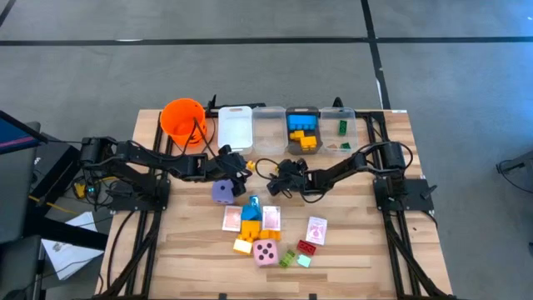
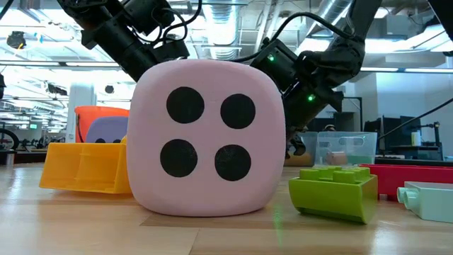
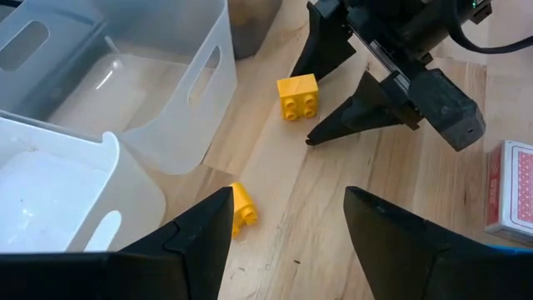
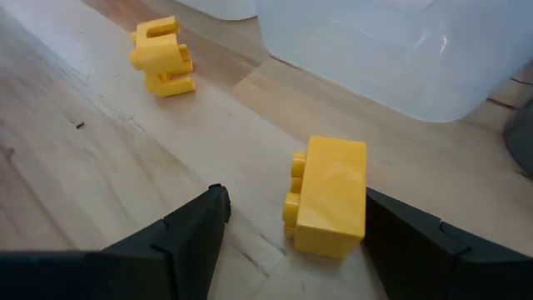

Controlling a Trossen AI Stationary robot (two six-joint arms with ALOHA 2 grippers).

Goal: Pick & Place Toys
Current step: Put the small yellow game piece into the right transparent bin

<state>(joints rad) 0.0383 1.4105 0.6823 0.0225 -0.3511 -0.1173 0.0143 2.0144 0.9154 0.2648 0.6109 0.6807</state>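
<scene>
A yellow brick (image 4: 329, 196) lies on the table on its side in front of the clear bins. My right gripper (image 4: 291, 193) is open with a finger on either side of it; in the left wrist view the brick (image 3: 298, 96) sits by those fingertips. I see no touch. A smaller yellow brick (image 3: 241, 208) lies close beside one finger of my open left gripper (image 3: 287, 196), which hovers facing the right one. In the high view both grippers (image 1: 246, 167) (image 1: 275, 169) meet mid-table.
An orange bucket (image 1: 183, 118) and a row of bins (image 1: 236, 127) (image 1: 268, 125) (image 1: 302, 129) (image 1: 340, 129) line the far edge. A purple die (image 1: 223, 191), pink die (image 1: 266, 253), cards (image 1: 231, 218) (image 1: 316, 229) and loose bricks (image 1: 252, 208) lie nearer the front.
</scene>
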